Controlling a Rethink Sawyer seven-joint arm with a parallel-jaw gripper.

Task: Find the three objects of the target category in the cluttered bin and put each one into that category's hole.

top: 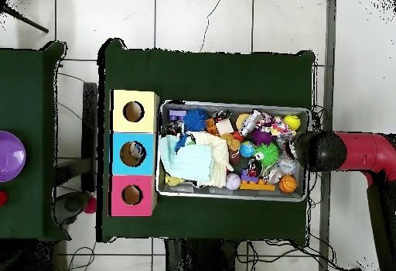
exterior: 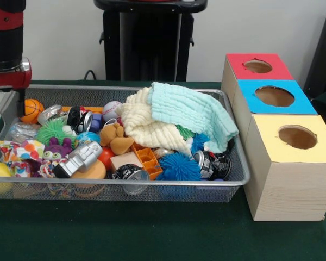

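Observation:
The silver wire-mesh bin (exterior: 240, 173) stands on the green table, full of toys; it also shows in the overhead view (top: 303, 113). One crinkly see-through film bag (exterior: 20, 132) lies at the bin's left end behind a green spiky ball (exterior: 53, 130); in the overhead view this bag (top: 288, 166) lies beside the arm's end. I see no other film bags. The red and black arm (exterior: 5, 51) hangs over the bin's left end, and its end (top: 317, 150) covers the gripper from above. The gripper is open and empty.
Three wooden boxes with holes stand right of the bin: red top (exterior: 258, 66), blue top (exterior: 274, 97), yellow top (exterior: 296, 137). A pale blue cloth (exterior: 193, 111) and a cream cloth (exterior: 146, 129) cover the bin's right half. Blue spiky ball (exterior: 178, 166), cans and balls crowd the rest.

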